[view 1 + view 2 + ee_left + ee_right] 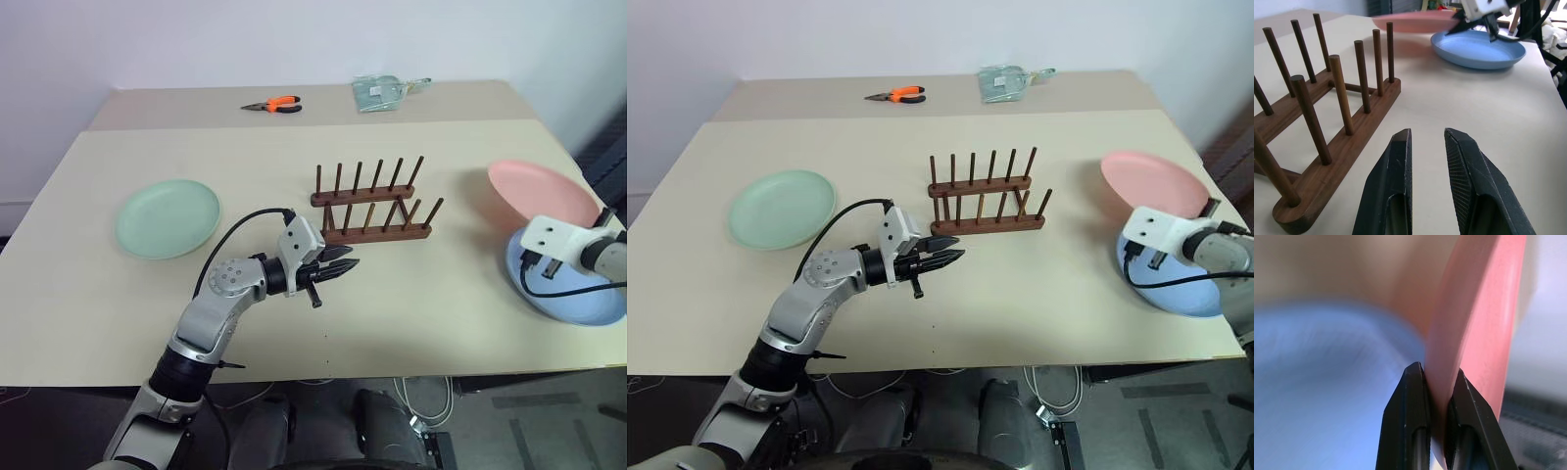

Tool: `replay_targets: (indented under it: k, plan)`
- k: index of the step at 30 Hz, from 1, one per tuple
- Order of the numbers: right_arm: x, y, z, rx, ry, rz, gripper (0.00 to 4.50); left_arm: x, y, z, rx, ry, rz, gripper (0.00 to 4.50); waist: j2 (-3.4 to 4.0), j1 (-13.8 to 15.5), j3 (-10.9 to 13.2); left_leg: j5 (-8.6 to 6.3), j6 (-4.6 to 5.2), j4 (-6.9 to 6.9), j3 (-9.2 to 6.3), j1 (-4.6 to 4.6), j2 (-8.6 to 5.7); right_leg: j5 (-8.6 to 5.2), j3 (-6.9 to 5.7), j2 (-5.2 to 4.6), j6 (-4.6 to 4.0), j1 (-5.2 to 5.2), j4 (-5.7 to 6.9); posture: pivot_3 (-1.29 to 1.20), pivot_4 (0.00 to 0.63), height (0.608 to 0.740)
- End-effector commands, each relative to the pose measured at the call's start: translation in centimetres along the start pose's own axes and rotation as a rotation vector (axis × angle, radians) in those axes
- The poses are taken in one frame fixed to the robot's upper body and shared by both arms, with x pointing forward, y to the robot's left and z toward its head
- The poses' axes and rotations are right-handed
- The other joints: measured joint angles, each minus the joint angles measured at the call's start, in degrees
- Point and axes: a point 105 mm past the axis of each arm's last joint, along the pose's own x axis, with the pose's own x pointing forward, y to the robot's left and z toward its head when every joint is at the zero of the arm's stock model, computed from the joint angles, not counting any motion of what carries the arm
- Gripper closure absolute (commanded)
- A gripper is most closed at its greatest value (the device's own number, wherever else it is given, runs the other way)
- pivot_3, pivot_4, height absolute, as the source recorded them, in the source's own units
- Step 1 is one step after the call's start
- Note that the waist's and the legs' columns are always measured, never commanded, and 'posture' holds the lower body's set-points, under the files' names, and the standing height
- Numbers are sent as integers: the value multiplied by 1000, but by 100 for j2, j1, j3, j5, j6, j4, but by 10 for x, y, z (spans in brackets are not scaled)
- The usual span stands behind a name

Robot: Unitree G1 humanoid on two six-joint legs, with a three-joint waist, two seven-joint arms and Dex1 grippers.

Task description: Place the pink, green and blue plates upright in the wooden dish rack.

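Note:
The wooden dish rack (373, 207) stands mid-table with no plate between its pegs. My left gripper (349, 260) hovers just in front of the rack's near left end, level, its fingers (1400, 152) slightly open with nothing between them. At the far left the green plate (168, 217) lies flat. On the right, my right gripper (1436, 370) is shut on the rim of the pink plate (542, 190), which is tilted up over the blue plate (571, 294). That blue plate rests flat at the table's right edge.
Orange-handled pliers (274, 104) and a clear plastic bag (377, 93) lie on the back table. The blue plate lies just inside the right table edge (588, 364). A black cable (563, 286) runs from the right wrist across the blue plate.

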Motion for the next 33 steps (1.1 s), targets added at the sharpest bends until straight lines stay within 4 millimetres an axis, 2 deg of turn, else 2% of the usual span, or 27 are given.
replay_targets:
  k: [1,4,6,10,14,27,30,33]
  plan:
    - [-33,-61,102,582,-520,-132,4481,-4,4,13,30,-46,10,3475,-10,-67,5,0,0,-1,2,5,6,2,2,5,-3,2,1,0,150,740]
    - [-57,-61,154,902,-815,50,4481,-6,6,13,32,-41,7,3475,-20,-22,8,1,0,0,-20,3,16,8,0,19,-12,5,2,0,150,740]
    - [-62,-53,168,998,-868,153,4481,-7,7,13,38,-37,2,3475,-22,63,6,0,0,-1,-39,-2,19,20,-6,25,-33,3,-1,0,150,740]
    - [-54,-41,168,1123,-806,215,4481,-10,7,14,39,-37,3,3475,-23,204,5,0,0,10,-46,-35,3,14,-7,21,-48,-9,-14,0,150,740]
    - [-50,-35,170,1130,-781,232,4481,-11,6,14,40,-35,6,3475,-19,186,3,2,-1,18,-47,-67,-3,22,-7,21,-38,-38,-12,0,150,740]
    - [-26,-17,144,1205,-619,251,4481,-10,6,14,38,-36,13,3475,-17,175,2,6,-4,16,-43,-61,1,27,-7,27,-41,-38,-6,0,150,740]
    - [-21,-16,141,1178,-591,222,3280,-11,5,14,17,-34,8,3475,-16,166,1,6,-4,16,-43,-61,1,27,-7,27,-41,-39,-6,0,150,740]
    - [-23,-32,141,1041,-608,68,1843,-14,7,16,-46,-48,8,2573,-15,165,1,6,-4,16,-42,-60,1,27,-7,27,-41,-39,-4,0,150,740]
